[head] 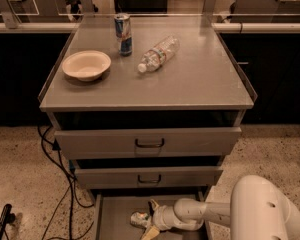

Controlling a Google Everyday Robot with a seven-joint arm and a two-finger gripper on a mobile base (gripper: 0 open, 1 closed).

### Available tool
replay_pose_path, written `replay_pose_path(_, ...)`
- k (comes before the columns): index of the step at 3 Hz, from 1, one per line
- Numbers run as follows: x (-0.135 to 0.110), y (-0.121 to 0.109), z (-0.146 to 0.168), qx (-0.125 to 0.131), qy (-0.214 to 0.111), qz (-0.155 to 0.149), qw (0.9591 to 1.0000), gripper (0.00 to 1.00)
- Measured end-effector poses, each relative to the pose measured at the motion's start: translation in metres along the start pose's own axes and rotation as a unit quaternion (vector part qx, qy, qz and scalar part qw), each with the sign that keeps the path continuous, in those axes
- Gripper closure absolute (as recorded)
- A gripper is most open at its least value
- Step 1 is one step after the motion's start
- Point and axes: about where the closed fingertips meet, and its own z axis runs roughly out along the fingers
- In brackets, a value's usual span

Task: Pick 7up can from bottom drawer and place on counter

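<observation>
The 7up can (138,219), small, silvery and dented, lies on its side on the floor of the bottom drawer (115,219), which is pulled out at the frame's lower edge. My gripper (148,219) reaches into the drawer from the right, right at the can's right end. It is open, with one finger (153,205) above the can and the other below it. The counter (190,79) is the wide grey cabinet top above.
A cream bowl (86,65), a blue-and-silver slim can (123,34) and a clear bottle (158,53) lying down occupy the counter's back left and middle. Two drawer fronts (149,143) with black handles overhang the bottom drawer. Cables (65,194) trail on the floor at left.
</observation>
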Motion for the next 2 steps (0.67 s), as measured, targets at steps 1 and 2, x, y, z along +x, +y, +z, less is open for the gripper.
replay_pose_path(1,0.009,0.001,0.013,-0.004,0.010,0.007,0.9999,0.00)
replay_pose_path(2,0.015,0.004,0.025,-0.012,0.017,0.011,0.9997,0.00)
